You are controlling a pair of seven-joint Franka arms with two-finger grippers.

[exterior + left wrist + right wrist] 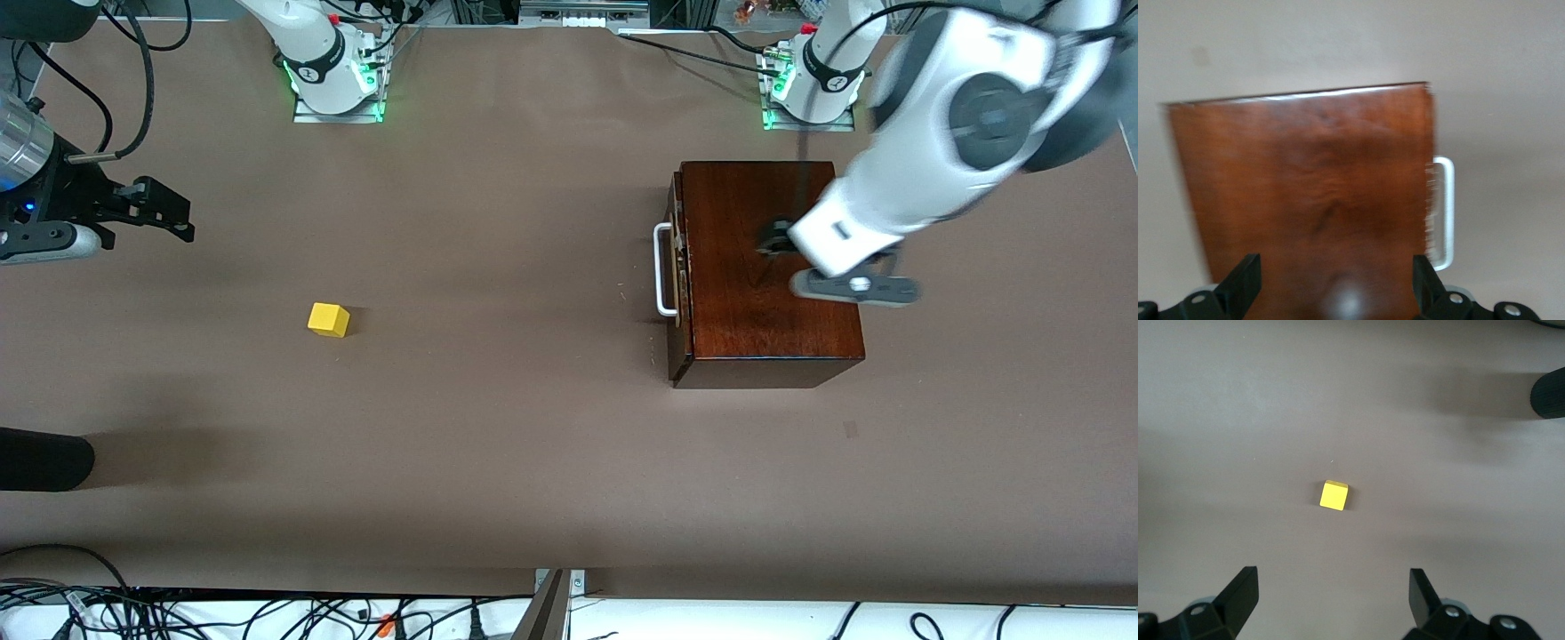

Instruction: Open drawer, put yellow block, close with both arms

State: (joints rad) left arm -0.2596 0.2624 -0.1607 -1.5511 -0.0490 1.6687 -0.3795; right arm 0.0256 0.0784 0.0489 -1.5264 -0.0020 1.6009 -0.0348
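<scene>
The reddish-brown wooden box [765, 267] stands toward the left arm's end of the table. Its drawer [680, 267] is shut, and the white bar handle [664, 271] faces the right arm's end. My left gripper [778, 238] hangs open over the box top [1305, 193], with the handle [1443, 213] off to one side of its fingers [1241, 283]. The yellow block [328, 319] lies alone on the brown table. My right gripper [182, 218] is up in the air at the right arm's end, open and empty. Its wrist view shows the block [1334, 495] on the table ahead of the gripper [1331, 593].
A black rounded object [44, 458] juts in at the right arm's end, nearer the front camera than the block, and also shows in the right wrist view [1548, 393]. Cables [267, 613] run along the table's near edge. The arm bases [333, 80] stand along the back edge.
</scene>
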